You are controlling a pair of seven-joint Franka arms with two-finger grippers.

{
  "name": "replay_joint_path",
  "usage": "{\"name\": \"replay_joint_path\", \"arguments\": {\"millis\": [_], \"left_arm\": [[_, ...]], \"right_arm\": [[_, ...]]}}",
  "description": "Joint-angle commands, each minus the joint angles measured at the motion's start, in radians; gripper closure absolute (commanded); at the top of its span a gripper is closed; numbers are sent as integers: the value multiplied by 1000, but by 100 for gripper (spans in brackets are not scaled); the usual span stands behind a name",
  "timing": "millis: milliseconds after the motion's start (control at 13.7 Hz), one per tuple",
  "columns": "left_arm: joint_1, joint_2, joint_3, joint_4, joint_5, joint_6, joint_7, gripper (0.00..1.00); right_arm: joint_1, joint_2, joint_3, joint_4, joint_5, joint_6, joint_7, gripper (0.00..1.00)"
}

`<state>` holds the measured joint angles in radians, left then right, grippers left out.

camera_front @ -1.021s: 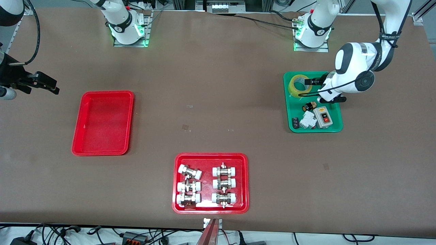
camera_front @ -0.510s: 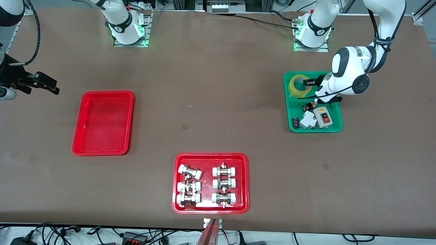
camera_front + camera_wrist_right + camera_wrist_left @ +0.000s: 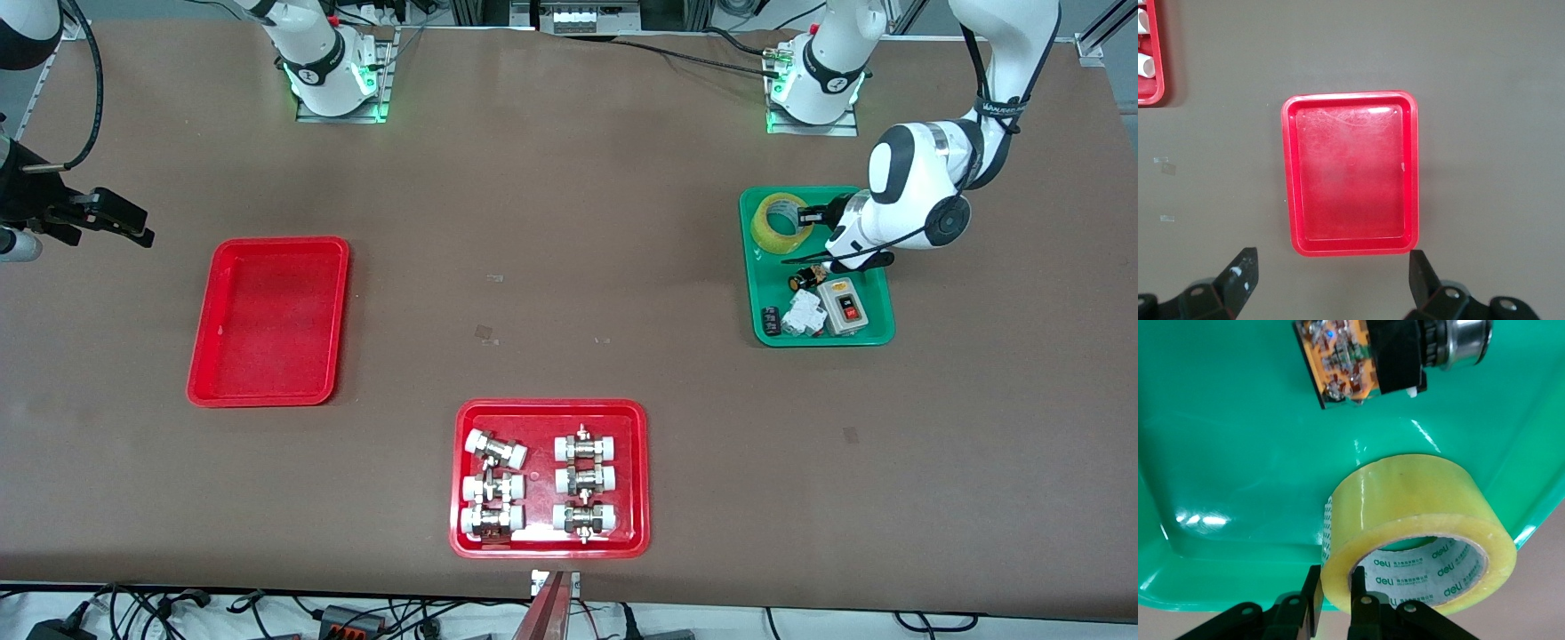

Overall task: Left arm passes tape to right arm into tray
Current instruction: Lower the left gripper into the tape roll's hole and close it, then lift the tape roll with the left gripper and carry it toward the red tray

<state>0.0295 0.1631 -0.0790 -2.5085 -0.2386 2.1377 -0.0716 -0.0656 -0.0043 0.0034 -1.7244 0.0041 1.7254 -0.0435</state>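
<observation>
The tape (image 3: 781,222), a yellowish roll with a white core, stands in the corner of a green tray (image 3: 876,334) nearest the left arm's base. My left gripper (image 3: 807,214) is shut on the roll's wall, one finger inside the core and one outside. The left wrist view shows this grip (image 3: 1336,583) on the tape (image 3: 1418,513). The plain red tray (image 3: 267,320) lies empty toward the right arm's end. My right gripper (image 3: 133,227) is open and empty, waiting in the air beside that tray. The right wrist view shows the gripper (image 3: 1331,261) and the tray (image 3: 1351,180).
The green tray also holds a grey switch box (image 3: 845,307), white parts (image 3: 803,313) and a small orange-and-black component (image 3: 1365,360). A second red tray (image 3: 640,542) with white-capped metal fittings lies near the front edge. Bare brown table lies between the trays.
The left arm's wrist has shifted a little over the green tray, with its fingers at the tape roll. The right arm has not moved.
</observation>
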Motion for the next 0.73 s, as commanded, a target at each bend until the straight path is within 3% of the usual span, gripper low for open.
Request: {"name": "replay_joint_path", "arguments": {"millis": [0,365,656], "left_arm": [[1,-27,-7,81,-19,-76,22,95],[-11,-25,-15,377,-14,-344,19,98],[-16,-16,-148,517,-195,-367,3,100]], "right_arm": [[-8,14,6,28,2,-17,2,0],[-5,12,6,31,2,-17,-4,0],[-3,12,7,34,-4,-18,-15,0]]}}
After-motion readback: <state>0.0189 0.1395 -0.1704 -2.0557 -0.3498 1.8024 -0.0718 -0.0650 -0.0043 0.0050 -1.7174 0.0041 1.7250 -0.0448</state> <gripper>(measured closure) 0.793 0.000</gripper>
